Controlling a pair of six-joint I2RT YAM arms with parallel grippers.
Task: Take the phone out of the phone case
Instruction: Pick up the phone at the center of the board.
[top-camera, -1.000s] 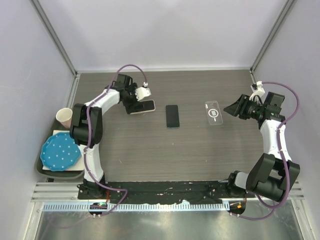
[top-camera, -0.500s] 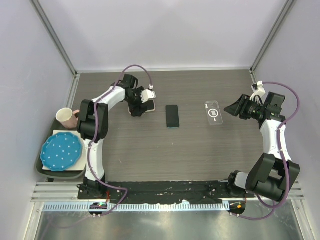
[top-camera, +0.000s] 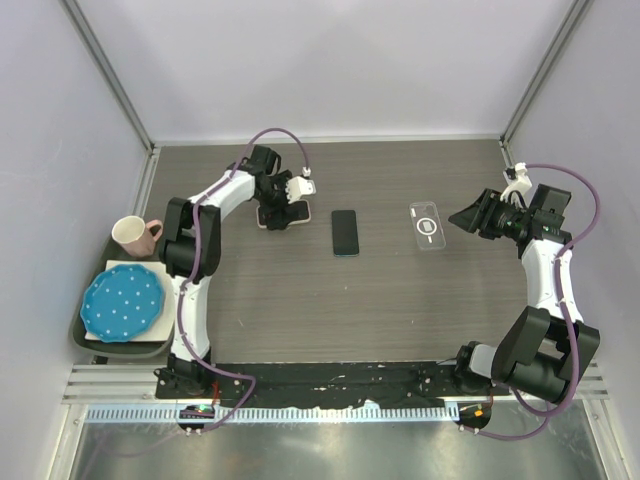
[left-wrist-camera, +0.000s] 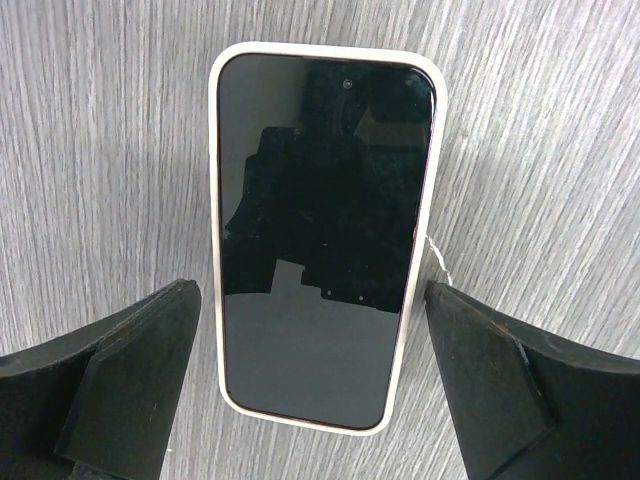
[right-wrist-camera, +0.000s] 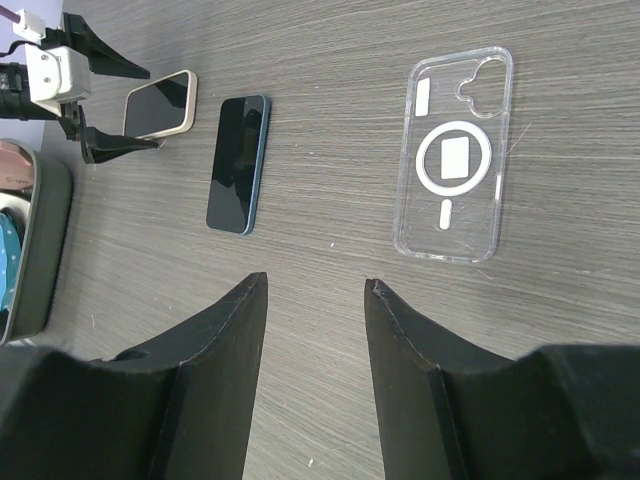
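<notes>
Now: approach step; nothing is gripped, and the phone (left-wrist-camera: 322, 235) sits fully seated in its cream phone case (left-wrist-camera: 214, 200), screen up, flat on the worktop (top-camera: 400, 300)
Landmark: bare dark phone (right-wrist-camera: 238, 165) lying mid-worktop
Task's thing: phone in its phone case lies just left of the bare dark phone, apart from it, directly beneath the left jaws
Left jaws: wide apart; one finger on either side of the phone case; touching neither edge as far as the wrist view shows
Right jaws: partly apart, holding nothing; hovering well right of the bare dark phone, beyond the clear empty case (right-wrist-camera: 455, 160)
Next move, as I judge: left jaws come down and close across the phone case's long sides to pin it; the right jaws would then have to cross past the bare dark phone to peel a corner free; the thin rim offers little purchase, so the bite wants care
</notes>
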